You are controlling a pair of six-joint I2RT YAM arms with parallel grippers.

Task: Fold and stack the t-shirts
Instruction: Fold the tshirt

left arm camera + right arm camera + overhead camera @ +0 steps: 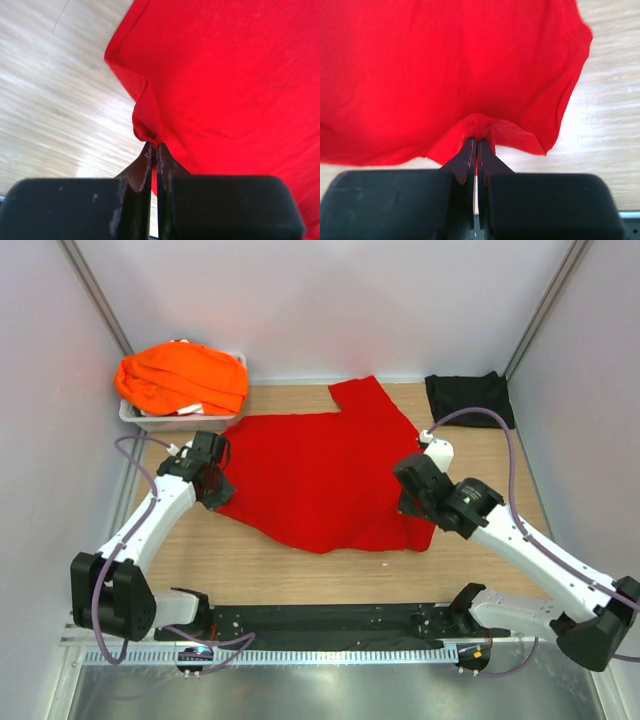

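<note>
Orange shirts: a heap of bright orange soft cloth t-shirts [182, 378] sits crumpled in the grey plastic tray [170, 423], spilling over its rim. They look unfolded and are still to do.
Left gripper: the left gripper [154, 150] is just in front of the tray. Its jaws are pressed together on a pinch of the red shirt's left edge, and the cloth rises into a small ridge at the tips.
Red shirt: the bright red short-sleeved cloth t-shirt [320, 475] lies spread on the wooden table [300, 570], to the right of the tray and nearer the arms.
Red shirt, axis: its long axis runs from the tray side towards the near right, on a slight slant. One sleeve points away from the arms, at about the tray's depth. Which end holds the collar cannot be told.
Right gripper: the right gripper [474, 142] is well to the right of the tray, at the shirt's near right edge. Its jaws are closed on a fold of red cloth, which bunches up at the tips.
Black shirt: the black cloth t-shirt [468, 398] lies far right of the tray at the same depth. It forms a compact, squarish shape, so it appears already folded.
Progress: early. One shirt looks folded, the red one seems gripped ready for its first fold, the orange ones wait, and no stack exists yet.
</note>
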